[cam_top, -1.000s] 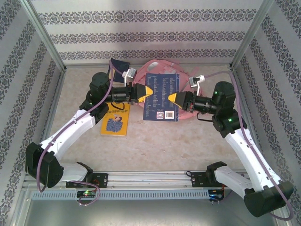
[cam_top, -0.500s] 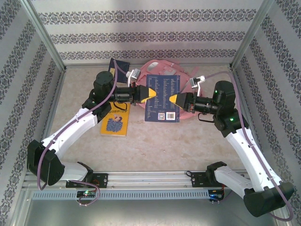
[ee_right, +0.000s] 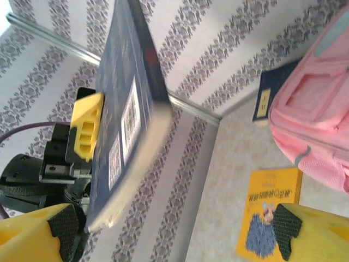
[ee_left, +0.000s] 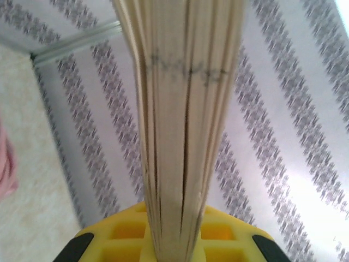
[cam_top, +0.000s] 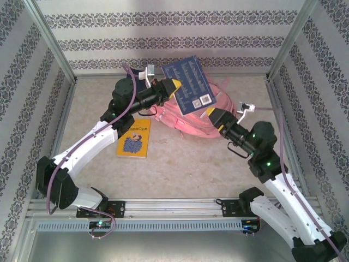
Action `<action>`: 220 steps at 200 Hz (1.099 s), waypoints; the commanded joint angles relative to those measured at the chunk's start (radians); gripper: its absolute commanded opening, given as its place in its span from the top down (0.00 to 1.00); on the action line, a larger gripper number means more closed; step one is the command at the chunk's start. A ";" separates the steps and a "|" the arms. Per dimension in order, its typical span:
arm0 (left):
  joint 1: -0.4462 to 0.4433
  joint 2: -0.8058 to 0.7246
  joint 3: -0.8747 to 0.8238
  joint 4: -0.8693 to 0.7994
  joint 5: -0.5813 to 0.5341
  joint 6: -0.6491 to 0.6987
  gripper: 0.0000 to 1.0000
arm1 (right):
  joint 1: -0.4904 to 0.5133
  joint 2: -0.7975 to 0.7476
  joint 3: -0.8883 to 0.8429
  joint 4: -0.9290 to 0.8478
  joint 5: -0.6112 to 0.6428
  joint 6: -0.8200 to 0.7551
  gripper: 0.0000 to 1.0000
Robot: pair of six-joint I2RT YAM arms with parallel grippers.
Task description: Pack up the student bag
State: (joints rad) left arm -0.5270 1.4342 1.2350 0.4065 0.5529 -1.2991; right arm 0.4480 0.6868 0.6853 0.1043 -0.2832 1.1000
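The pink student bag (cam_top: pixel 175 115) lies at the back middle of the table, also at the right of the right wrist view (ee_right: pixel 316 114). My left gripper (cam_top: pixel 174 85) is shut on the edge of a large dark blue book (cam_top: pixel 191 84) and holds it tilted in the air above the bag. In the left wrist view the book's page edges (ee_left: pixel 185 120) rise from between the yellow fingers (ee_left: pixel 120 240). My right gripper (cam_top: pixel 214 114) stands open just right of the book, apart from it, over the bag's right side. Its pads (ee_right: pixel 62 229) have nothing between them, and the blue book (ee_right: pixel 125 109) hangs ahead of them.
A yellow book (cam_top: pixel 133 143) lies flat on the table left of the bag, under the left forearm, and shows low in the right wrist view (ee_right: pixel 270 215). A small dark blue book (ee_right: pixel 271 93) lies by the back wall. Patterned walls close in the back and both sides.
My right gripper has opened, let go of the blue book and drawn back to the right. The left gripper has lifted the book toward the back wall and tilted it.
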 commanded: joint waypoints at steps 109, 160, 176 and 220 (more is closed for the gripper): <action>-0.080 0.114 0.109 0.240 -0.122 -0.117 1.00 | 0.080 0.320 0.095 0.568 0.284 0.168 0.29; -0.082 0.117 0.115 0.196 -0.122 -0.086 1.00 | 0.077 0.423 0.154 0.616 0.258 0.229 0.72; -0.082 0.117 0.116 0.167 -0.122 -0.072 1.00 | 0.076 0.417 0.150 0.592 0.271 0.216 0.92; -0.069 0.115 0.186 -0.142 -0.063 0.135 0.45 | -0.028 0.282 0.127 0.246 0.255 0.162 1.00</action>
State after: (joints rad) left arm -0.5957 1.5539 1.3239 0.4534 0.4274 -1.3266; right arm 0.4931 1.0569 0.7994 0.5682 -0.0174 1.3079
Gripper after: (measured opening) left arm 0.417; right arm 0.134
